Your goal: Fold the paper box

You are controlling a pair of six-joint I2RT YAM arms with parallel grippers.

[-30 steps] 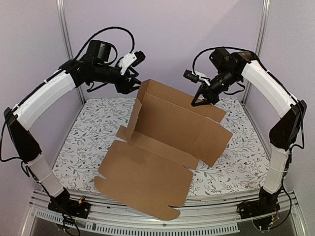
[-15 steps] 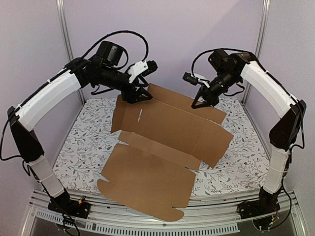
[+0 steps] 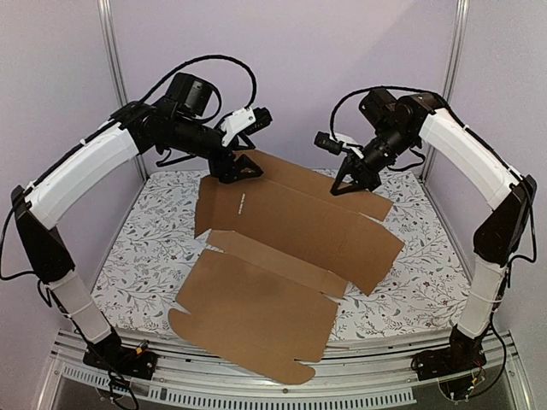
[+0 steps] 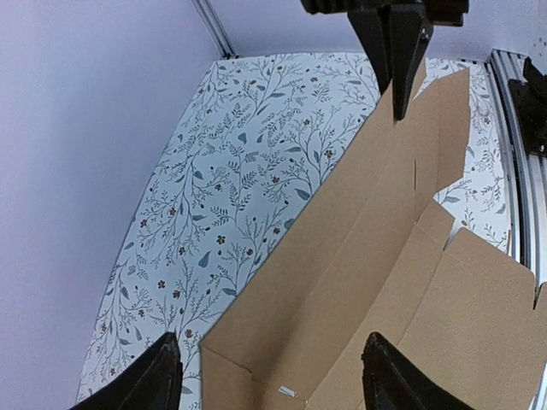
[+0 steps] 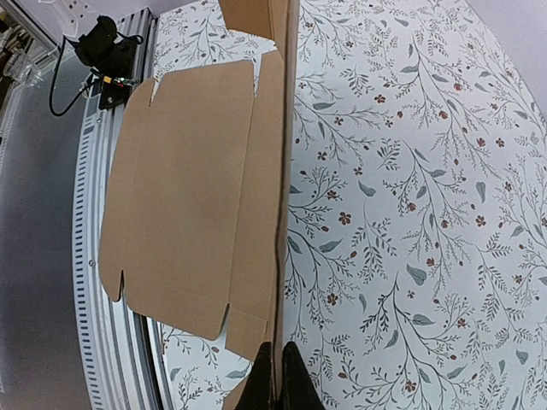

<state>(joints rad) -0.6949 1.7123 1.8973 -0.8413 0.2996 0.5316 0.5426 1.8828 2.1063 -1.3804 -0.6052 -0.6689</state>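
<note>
The paper box (image 3: 282, 248) is a brown cardboard sheet spread across the mat, its long rear panel tilted up. In the top view my right gripper (image 3: 345, 185) is shut on the upper edge of that rear panel. In the right wrist view the right gripper (image 5: 273, 380) pinches the thin edge of the paper box (image 5: 188, 196). My left gripper (image 3: 238, 168) hangs open over the box's far left corner. In the left wrist view the left gripper (image 4: 273, 384) has its fingers wide apart, with that corner of the paper box (image 4: 359, 256) below them and untouched.
A floral mat (image 3: 154, 231) covers the table under the box. An aluminium rail (image 3: 256, 389) runs along the near edge, and the box's front flap overhangs it. Two upright frame posts (image 3: 108, 51) stand at the back corners before a plain wall.
The left side flap, upright a second ago, now lies folded outward. My left gripper has moved right over that corner and opened wider. The right gripper has kept its pinch.
</note>
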